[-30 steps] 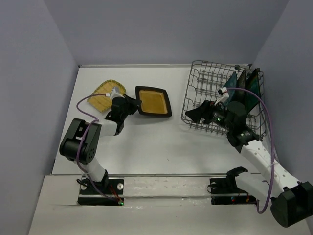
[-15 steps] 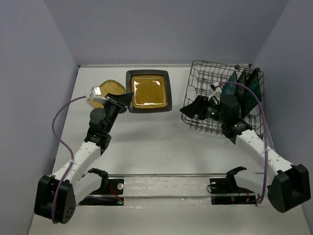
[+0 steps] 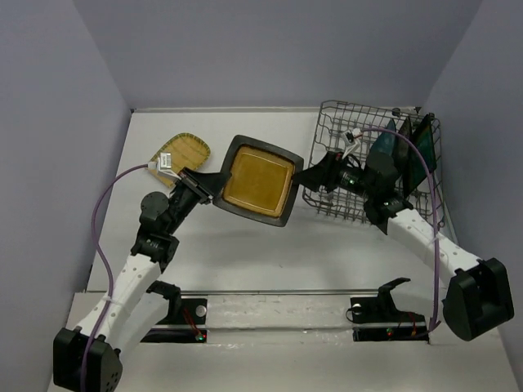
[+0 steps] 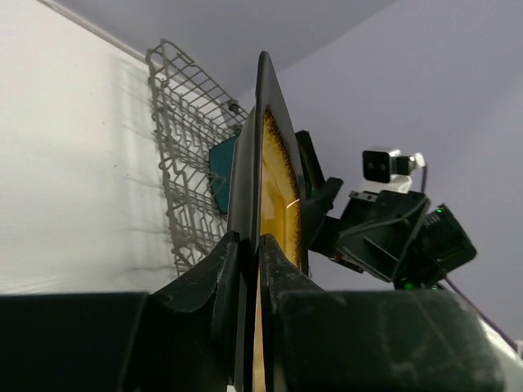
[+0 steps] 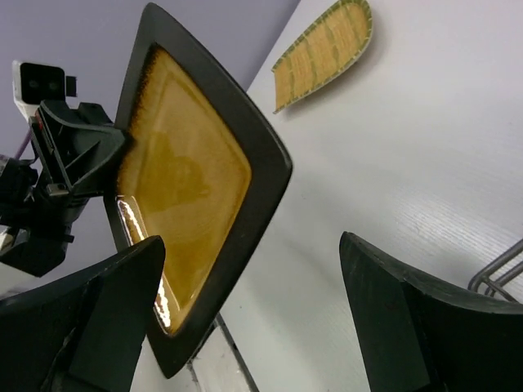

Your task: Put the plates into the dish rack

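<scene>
Top view, hold: my left gripper (image 3: 204, 181) is pinched on the left rim of the amber plate (image 3: 260, 181), lifting it tilted above the table (image 3: 245, 245); I read this as a handover toward the dish rack (image 3: 327, 135)
Top view, receiver: my right gripper (image 3: 309, 175) stands wide at the plate's far corner; I cannot tell whether it touches
Top view, others: racked plates (image 3: 386, 149) stand upright among the tines; the gridded plate (image 3: 184, 153) lies flat, far left
Left wrist view: the plate sits edge-on between my fingers (image 4: 214, 282); thin dark rim, grey wire rack beyond
Right wrist view: squarish, rounded corners, glossy amber well, dark border; open fingers (image 5: 98, 310) flank its corner; the glaze looks slick, so I'd bite the rim firmly
</scene>
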Motion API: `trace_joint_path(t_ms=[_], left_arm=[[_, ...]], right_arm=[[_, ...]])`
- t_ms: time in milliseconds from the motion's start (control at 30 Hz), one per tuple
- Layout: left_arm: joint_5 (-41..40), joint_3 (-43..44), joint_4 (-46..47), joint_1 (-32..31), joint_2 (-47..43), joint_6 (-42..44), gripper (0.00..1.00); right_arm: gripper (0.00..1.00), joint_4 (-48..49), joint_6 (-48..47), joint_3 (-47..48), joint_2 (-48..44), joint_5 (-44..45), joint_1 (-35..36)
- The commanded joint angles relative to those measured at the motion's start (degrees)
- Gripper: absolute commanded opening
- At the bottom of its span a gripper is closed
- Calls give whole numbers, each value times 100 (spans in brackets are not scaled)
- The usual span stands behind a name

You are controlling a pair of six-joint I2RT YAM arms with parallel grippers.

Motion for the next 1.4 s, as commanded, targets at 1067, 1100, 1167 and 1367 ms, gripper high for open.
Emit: trace_joint_path(t_ms=[1067, 1100, 1167, 1367], left_arm=[[-403, 2001, -3495, -459, -938, 3035, 87], [-411, 2027, -3576, -459, -938, 3123, 88], [-333, 2002, -3708, -459, -920, 3308, 88], [-367, 1633, -3963, -459, -999, 3870, 88]], right_arm=[[7, -758, -697, 782, -1302, 3645, 478], [7, -863, -820, 939, -1285, 4170, 478], [7, -978, -1198, 1124, -1136, 4778, 478], [7, -962, -2375, 1625, -556, 7047, 373]])
